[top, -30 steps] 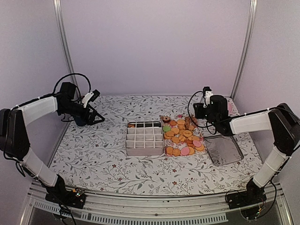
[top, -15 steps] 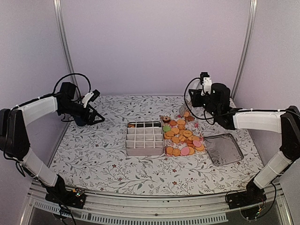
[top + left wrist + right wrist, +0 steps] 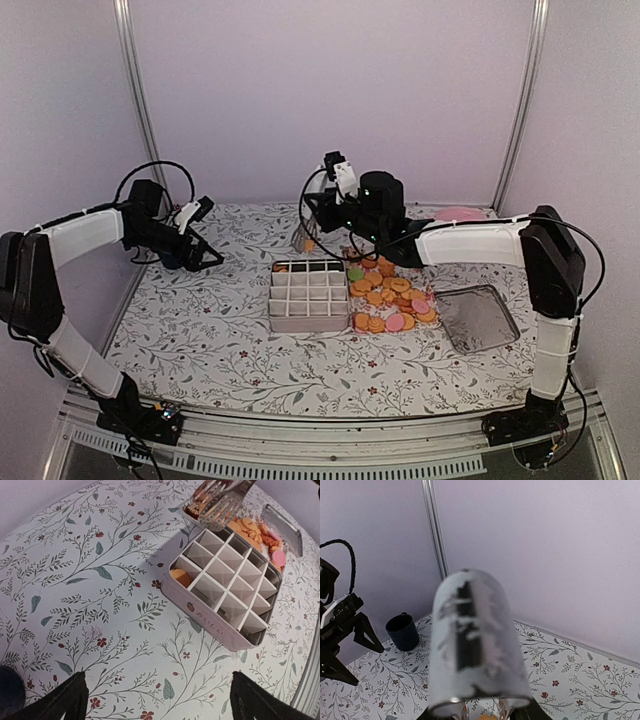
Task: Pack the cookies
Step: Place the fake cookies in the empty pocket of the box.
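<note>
floral table [image 3: 200, 330] bears a divided tin [image 3: 309, 297], loose cookies [image 3: 392, 295] and a metal lid [image 3: 478, 318].

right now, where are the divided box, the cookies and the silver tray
divided box [image 3: 308, 324], top view, on its front wall
cookies [image 3: 375, 297], top view, on an orange one mid-pile
silver tray [image 3: 478, 320], top view, on its bare floor

I see cookies [image 3: 390, 296] piled flat, mostly orange, some pink, one green; one orange sits in the box's [image 3: 308, 323] corner cell.
</note>
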